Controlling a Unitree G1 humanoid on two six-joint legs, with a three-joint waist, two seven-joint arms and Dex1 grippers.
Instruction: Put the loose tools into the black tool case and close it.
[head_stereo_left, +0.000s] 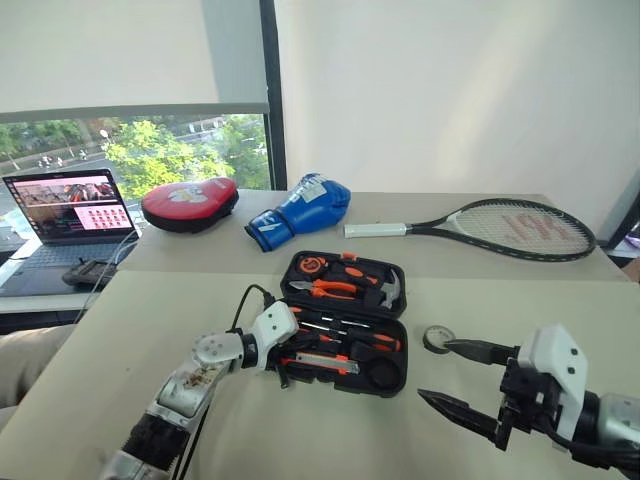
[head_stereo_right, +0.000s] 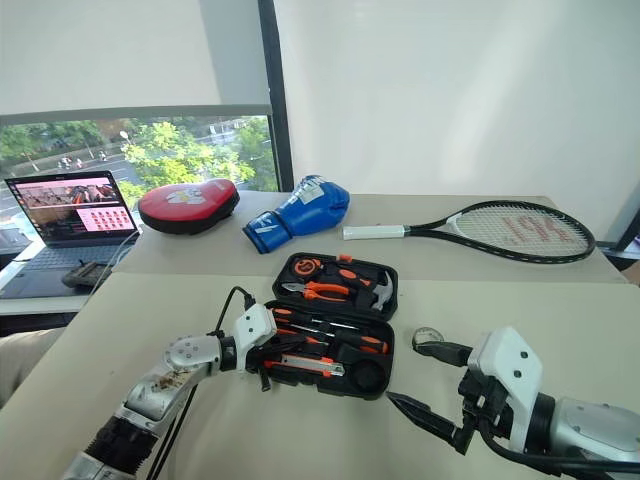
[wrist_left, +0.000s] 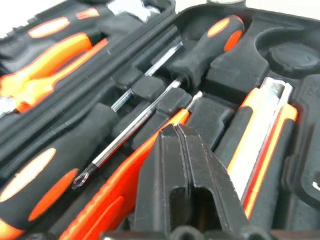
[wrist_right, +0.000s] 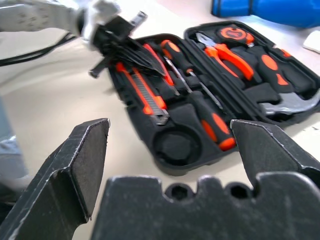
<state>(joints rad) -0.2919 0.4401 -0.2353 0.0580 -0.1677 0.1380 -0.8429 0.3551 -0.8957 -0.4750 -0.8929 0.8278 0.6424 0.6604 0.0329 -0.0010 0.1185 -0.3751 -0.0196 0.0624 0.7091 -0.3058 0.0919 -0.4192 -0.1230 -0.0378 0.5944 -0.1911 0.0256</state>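
There is one black tool case (head_stereo_left: 345, 322), open on the counter (head_stereo_left: 520, 300). In its near half lie two screwdrivers with orange-and-black handles (wrist_right: 215, 122) (wrist_left: 47, 175), one slim orange tester screwdriver (wrist_left: 125, 175) and one utility knife (wrist_right: 142, 90). One round recess (wrist_right: 175, 145) there holds nothing. In the far half I count one pair of pliers (head_stereo_left: 330, 289), one hammer (head_stereo_left: 388, 290) and one tape measure (head_stereo_left: 312, 266). One small tape roll (head_stereo_left: 438, 339) lies outside the case. Further back there are one tennis racket (head_stereo_left: 500, 228), one blue boxing glove (head_stereo_left: 300, 210), one red pad (head_stereo_left: 190, 203) and one laptop (head_stereo_left: 70, 215).
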